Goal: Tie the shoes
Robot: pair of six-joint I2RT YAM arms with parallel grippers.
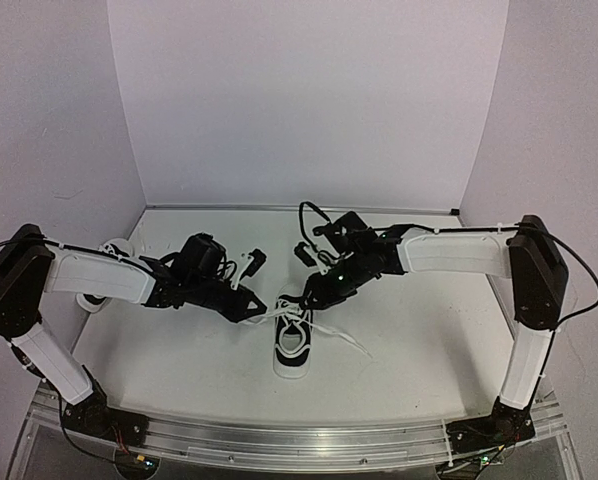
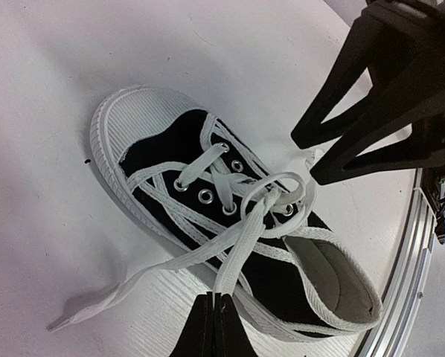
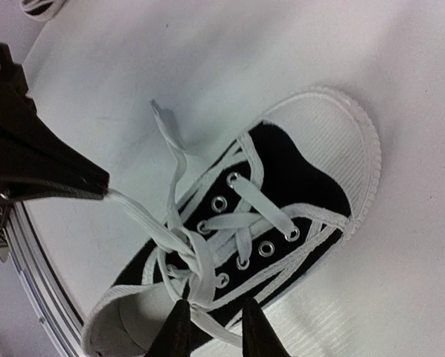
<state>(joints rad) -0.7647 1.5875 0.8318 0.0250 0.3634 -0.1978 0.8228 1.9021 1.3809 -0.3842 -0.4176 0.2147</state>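
Note:
One black-and-white sneaker (image 1: 291, 348) lies mid-table, heel toward the near edge. It also shows in the left wrist view (image 2: 207, 216) and the right wrist view (image 3: 282, 193). Its white laces (image 2: 271, 197) are crossed in a loose knot over the top eyelets. My left gripper (image 1: 255, 308) (image 2: 215, 299) is shut on one lace end, held taut to the shoe's left. My right gripper (image 1: 315, 294) (image 3: 216, 314) is open, jaws astride a lace loop (image 3: 204, 268) by the knot. The second sneaker (image 1: 112, 248) is mostly hidden behind my left arm.
A free lace end (image 1: 345, 340) trails on the table right of the sneaker; another lies flat on the white table (image 2: 96, 301). The table's metal front rail (image 1: 299, 440) runs along the near edge. White walls close the back and sides.

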